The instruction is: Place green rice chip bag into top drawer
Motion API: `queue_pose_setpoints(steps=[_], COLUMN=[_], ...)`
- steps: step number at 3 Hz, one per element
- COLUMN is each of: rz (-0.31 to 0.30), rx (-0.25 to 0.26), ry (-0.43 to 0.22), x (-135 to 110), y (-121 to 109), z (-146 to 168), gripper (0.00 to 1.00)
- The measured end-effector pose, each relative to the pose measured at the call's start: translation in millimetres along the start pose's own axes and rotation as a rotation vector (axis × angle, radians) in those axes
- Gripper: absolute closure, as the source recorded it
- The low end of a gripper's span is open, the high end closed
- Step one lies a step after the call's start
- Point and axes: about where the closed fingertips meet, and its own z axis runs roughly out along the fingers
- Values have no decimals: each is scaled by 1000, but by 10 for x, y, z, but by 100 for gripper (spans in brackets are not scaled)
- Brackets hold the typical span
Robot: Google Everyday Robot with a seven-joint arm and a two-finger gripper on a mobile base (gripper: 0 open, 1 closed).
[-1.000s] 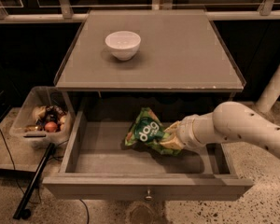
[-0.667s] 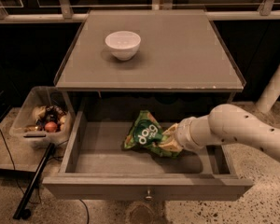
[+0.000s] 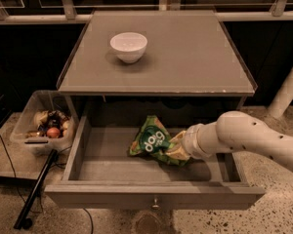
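**Grey table on speckled floor, with its drawer open and the bag inside**

A grey table (image 3: 195,57) stands on a speckled stone floor (image 3: 263,218) before a dark background with pale rails. A white bowl (image 3: 129,46) sits on the left rear part of the tabletop. Below the top, the top drawer (image 3: 88,196) is pulled fully out, its small round knob (image 3: 156,204) at the middle of the front panel. The green rice chip bag (image 3: 151,141) lies tilted inside the drawer, right of centre and towards the back, with its logo facing the camera. The white arm (image 3: 249,138) reaches in from the right over the drawer's side wall. The gripper (image 3: 179,150) is at the bag's right edge and is largely hidden by the bag, so whether it is clamped or released cannot be told. Left of the drawer, a clear plastic bin (image 3: 27,116) holds small mixed items. A black pole (image 3: 36,189) leans against the floor just beside the bin. A white post (image 3: 288,89) stands at the far right.
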Motion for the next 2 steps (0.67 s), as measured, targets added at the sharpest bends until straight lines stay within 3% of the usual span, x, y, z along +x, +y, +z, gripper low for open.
queue_pose_setpoints(steps=[2], rz=[0], rx=[0], ry=[0], x=[0], y=[0], z=[0], gripper=[36])
